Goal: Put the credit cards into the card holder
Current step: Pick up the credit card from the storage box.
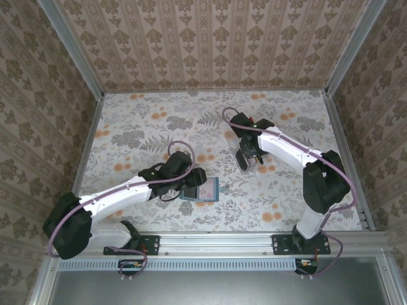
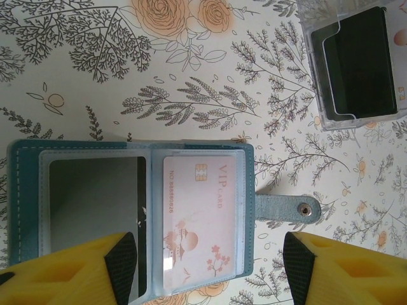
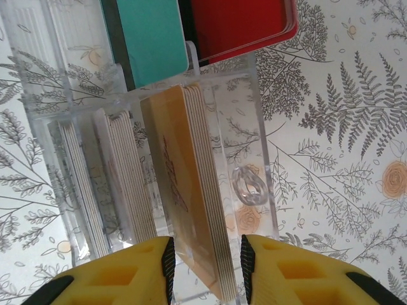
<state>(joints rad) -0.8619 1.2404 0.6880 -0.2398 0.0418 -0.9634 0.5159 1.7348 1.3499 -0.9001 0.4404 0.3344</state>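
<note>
Floral counter (image 1: 127, 121): card holder (image 2: 152, 190) has one pink card (image 2: 202, 219) in; left gripper's (image 2: 210, 267) jaws open. Right gripper (image 3: 206, 260) straddles racked credit cards (image 3: 191, 190), two o'clock from it; grip unclear.

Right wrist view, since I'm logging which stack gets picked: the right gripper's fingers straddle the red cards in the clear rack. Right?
Not quite. The right wrist view shows the right gripper straddling the tan cards in the clear rack; the red cards stand farther back.
</note>
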